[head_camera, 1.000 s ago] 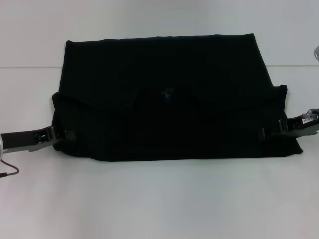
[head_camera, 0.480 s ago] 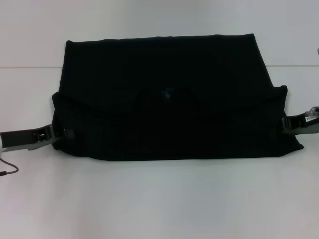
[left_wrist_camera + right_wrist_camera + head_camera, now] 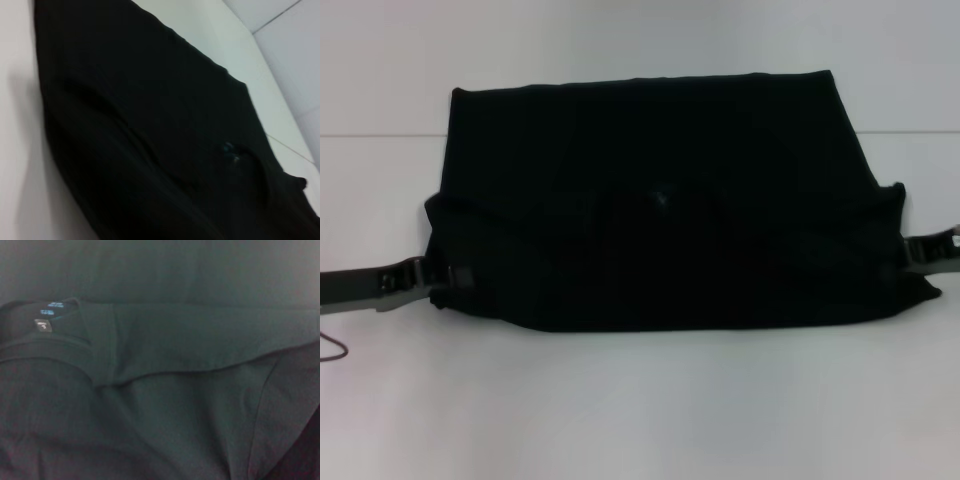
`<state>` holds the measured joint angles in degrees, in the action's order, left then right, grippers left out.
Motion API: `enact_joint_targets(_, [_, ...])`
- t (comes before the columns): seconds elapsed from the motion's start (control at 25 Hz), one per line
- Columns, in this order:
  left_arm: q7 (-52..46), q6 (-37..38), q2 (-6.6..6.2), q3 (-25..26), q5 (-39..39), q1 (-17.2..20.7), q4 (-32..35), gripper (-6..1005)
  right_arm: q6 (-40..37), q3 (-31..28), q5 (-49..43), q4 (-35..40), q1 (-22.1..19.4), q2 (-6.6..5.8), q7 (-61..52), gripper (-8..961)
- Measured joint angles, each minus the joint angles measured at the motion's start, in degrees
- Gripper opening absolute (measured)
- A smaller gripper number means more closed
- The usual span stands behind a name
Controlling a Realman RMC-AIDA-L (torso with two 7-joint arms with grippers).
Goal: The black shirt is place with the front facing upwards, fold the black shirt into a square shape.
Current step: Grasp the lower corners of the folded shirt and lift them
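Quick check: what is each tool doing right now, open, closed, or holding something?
Left tool: at the left edge of the black shirt; open or closed cannot be told.
Right tool: at the shirt's right edge; cannot be told.

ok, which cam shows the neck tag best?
Right wrist view: the blue neck tag is close, with separate labels distinguishable. Left wrist view shows a small pale speck; head view only a faint spot on the black shirt.

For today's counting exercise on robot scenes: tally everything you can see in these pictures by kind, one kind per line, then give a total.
Black shirt: 1
Grippers: 2, the left gripper at the shirt's left edge and the right gripper at its right edge
Table: 1
Total: 4
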<state>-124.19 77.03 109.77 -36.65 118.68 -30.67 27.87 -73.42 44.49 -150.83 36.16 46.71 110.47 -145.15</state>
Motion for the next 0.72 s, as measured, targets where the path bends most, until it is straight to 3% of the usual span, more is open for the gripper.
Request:
enact_joint_targets(0.4, [0.3,16.2,-1.97,0.4,3.3,2.8,0.1,42,-19.3,-1.6,-0.2,4.0,-5.1,-1.98,6.7,36])
enact_joint_targets(0.72, [1.8,32.6,-2.11,0.4,13.7,3.8,1.4,42,-31.1,-1.4,-1.2,5.3,-10.9,-2.30,13.1,35])
